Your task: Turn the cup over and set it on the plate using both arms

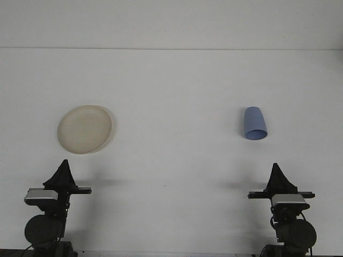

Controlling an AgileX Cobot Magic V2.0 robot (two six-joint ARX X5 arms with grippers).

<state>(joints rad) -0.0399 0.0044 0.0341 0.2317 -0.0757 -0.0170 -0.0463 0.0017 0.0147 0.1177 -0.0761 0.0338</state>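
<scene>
Both our left gripper (65, 167) and right gripper (277, 170), tips pressed together, wait near us; cup (254, 123) on its side, plate (84, 129) bare, nothing begun.

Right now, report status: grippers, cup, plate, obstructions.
Left gripper and right gripper parked near the table edge, holding nothing. Blue cup lying on its side, right. Cream plate bare, left. Nothing between them.

Counting 1 plate (85, 129), cream, sitting on table (177, 85). Counting 1 cup (254, 123), blue, lying on its side. Showing 2 grippers: left gripper (65, 172), right gripper (276, 175). 1 table holding it all.
</scene>
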